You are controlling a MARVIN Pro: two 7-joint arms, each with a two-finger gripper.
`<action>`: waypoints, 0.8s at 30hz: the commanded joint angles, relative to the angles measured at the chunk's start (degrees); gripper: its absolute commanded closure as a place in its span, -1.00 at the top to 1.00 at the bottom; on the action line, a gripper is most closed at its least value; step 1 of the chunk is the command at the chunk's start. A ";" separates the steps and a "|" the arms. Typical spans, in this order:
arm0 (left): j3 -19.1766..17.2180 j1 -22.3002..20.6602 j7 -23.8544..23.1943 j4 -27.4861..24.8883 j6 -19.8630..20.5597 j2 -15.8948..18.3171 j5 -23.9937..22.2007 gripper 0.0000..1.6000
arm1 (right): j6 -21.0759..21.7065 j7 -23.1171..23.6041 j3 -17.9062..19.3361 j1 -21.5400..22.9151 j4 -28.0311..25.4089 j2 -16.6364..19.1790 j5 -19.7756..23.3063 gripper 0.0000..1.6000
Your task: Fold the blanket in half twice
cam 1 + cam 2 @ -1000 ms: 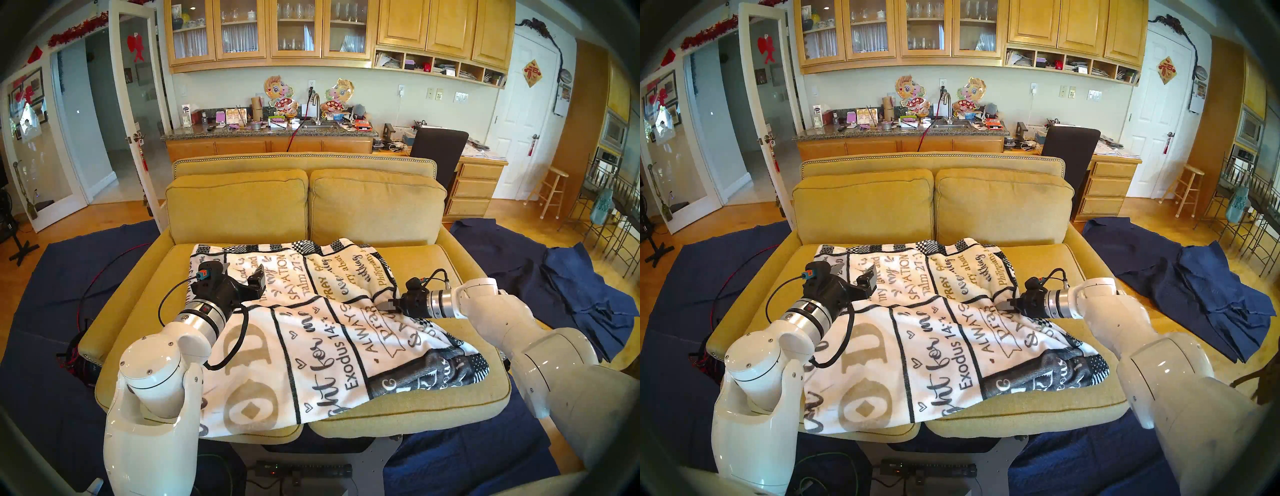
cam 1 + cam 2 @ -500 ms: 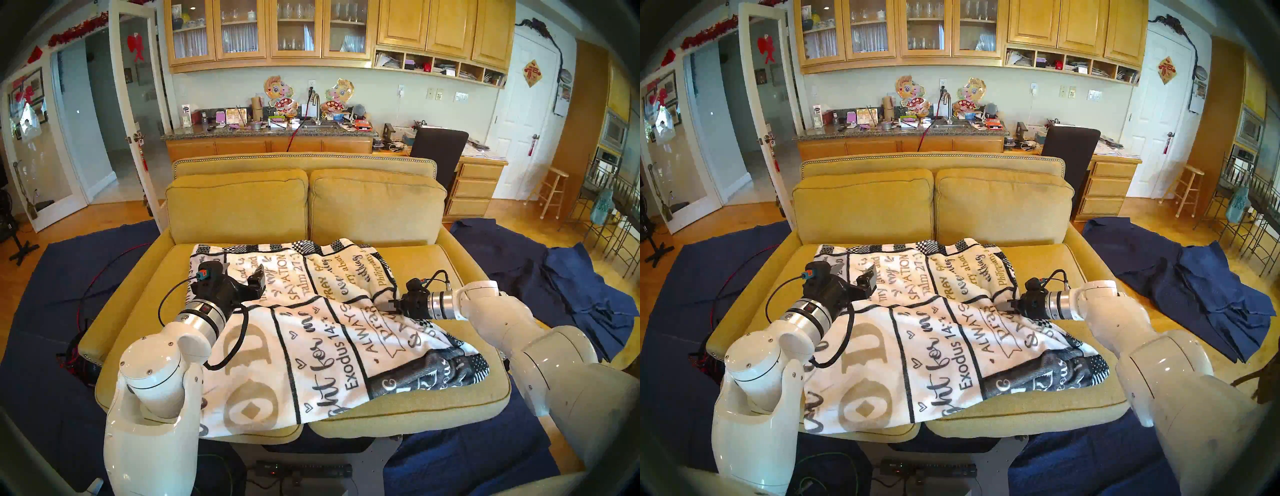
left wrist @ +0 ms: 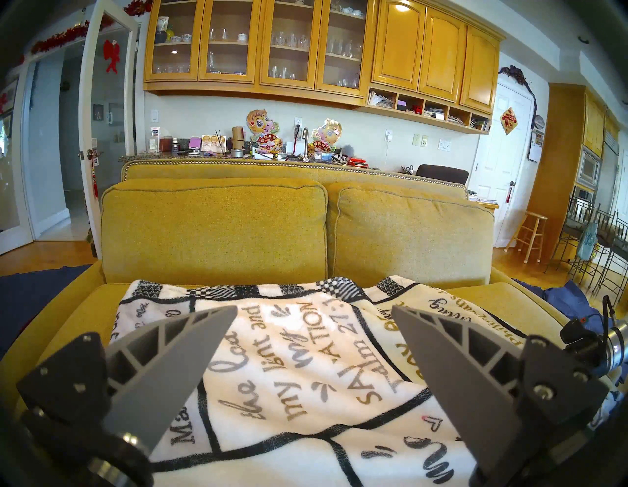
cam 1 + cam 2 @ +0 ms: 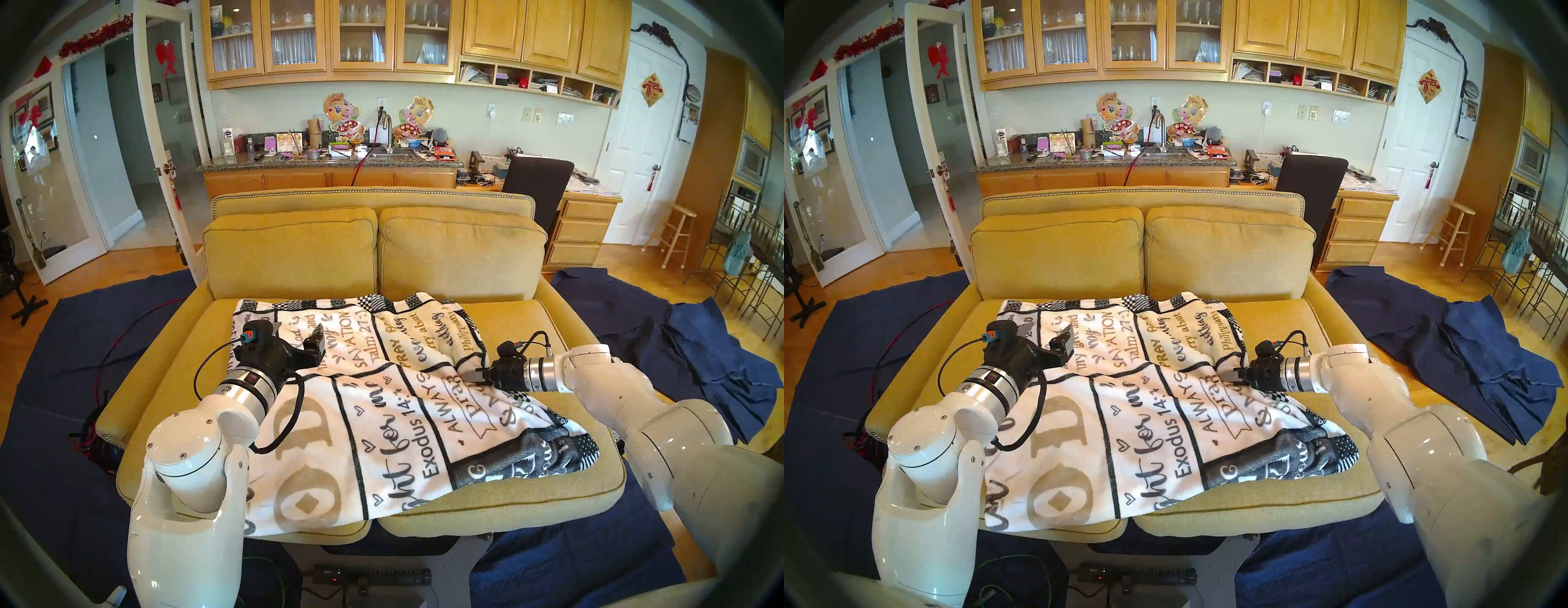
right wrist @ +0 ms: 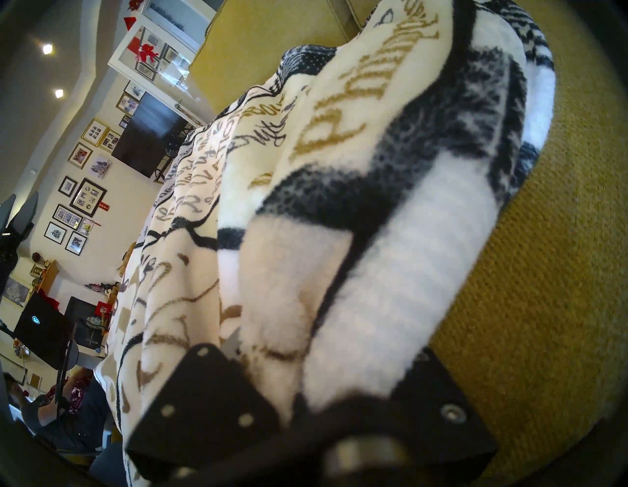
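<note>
The blanket (image 4: 382, 407), white fleece with black and tan lettering and a checked border, lies rumpled across the seat of a yellow sofa (image 4: 458, 254), filling the middle and lower part of the head views, with its far half lying open. At centre right, the right gripper (image 4: 469, 376) has its jaws pinched together on the blanket's raised edge; its wrist view shows fleece bunched between the fingers. At centre left, the left gripper (image 3: 314, 314) hovers well above the cloth with its jaws wide apart, holding nothing. The fold looks to be at the grasping step, one edge secured. Next, the left gripper probably needs to take a matching edge so both can carry it over evenly. Navy cloths (image 4: 695, 352) lie on the floor at right.
</note>
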 commanded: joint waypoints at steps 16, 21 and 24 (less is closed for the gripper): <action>-19.27 4.63 -8.41 -10.65 23.47 6.63 -11.52 1.00 | -0.11 0.80 0.15 1.14 -0.74 -0.08 0.29 -1.00; -24.90 -0.30 -7.35 -6.96 28.91 7.29 -13.45 1.00 | -0.25 0.56 0.21 1.11 -0.65 -0.13 0.28 -1.00; -27.22 -1.47 -7.36 -4.77 29.86 9.01 -14.69 1.00 | -0.30 0.52 0.24 1.09 -0.63 -0.14 0.28 -1.00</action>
